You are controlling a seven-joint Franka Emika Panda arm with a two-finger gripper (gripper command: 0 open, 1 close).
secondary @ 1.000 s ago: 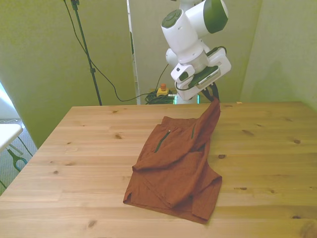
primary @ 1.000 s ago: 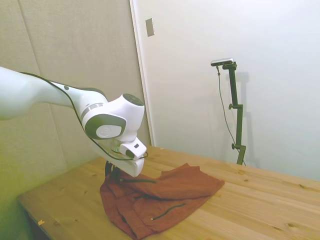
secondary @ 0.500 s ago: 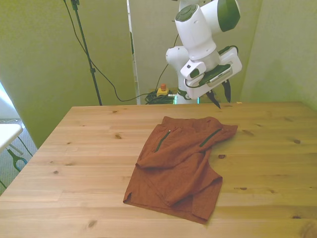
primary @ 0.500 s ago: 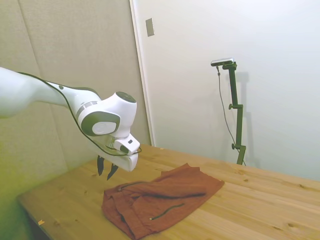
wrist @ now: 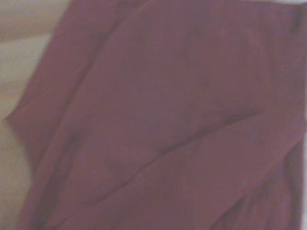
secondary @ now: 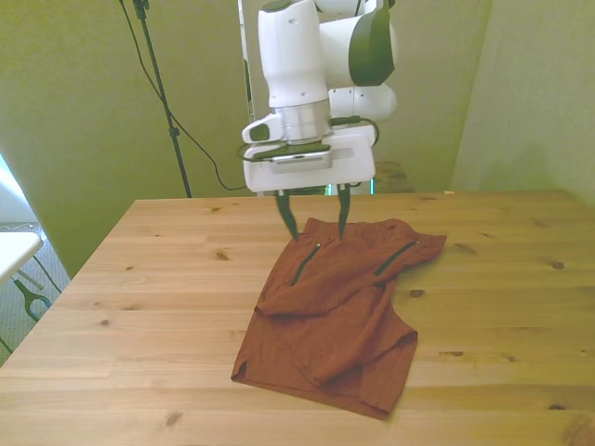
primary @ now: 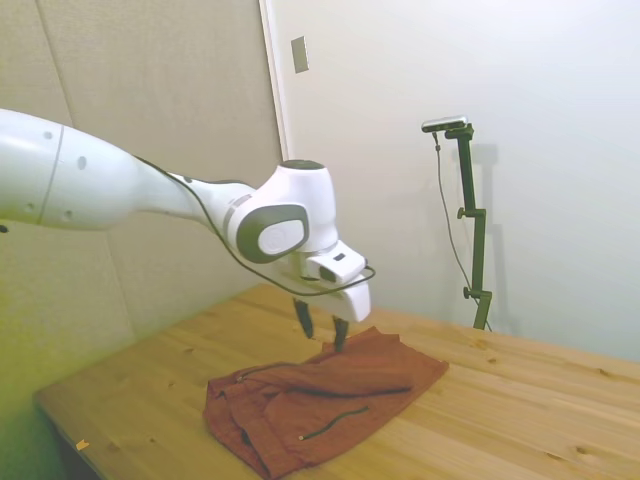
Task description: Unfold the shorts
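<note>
The rust-red shorts (secondary: 335, 307) lie wrinkled and partly folded on the wooden table (secondary: 139, 307), with two short dark pocket slits showing near their far edge. In the side view the shorts (primary: 320, 400) spread across the table's middle. My gripper (secondary: 314, 223) hangs open well above the shorts' middle, fingers pointing down, nothing between them. In the side view the gripper (primary: 322, 332) sits over the middle of the cloth. Blurred red fabric of the shorts (wrist: 172, 120) fills the wrist view, with bare table at one side.
Bare wood (secondary: 502, 307) lies on both sides of the shorts and along the near edge. A dark stand with a cable (secondary: 167, 111) rises behind the table at the front view's left.
The gripper let go of the lifted corner of the shorts, which dropped flat. The open gripper then swung toward the front view's left and now hangs over the shorts' middle.
</note>
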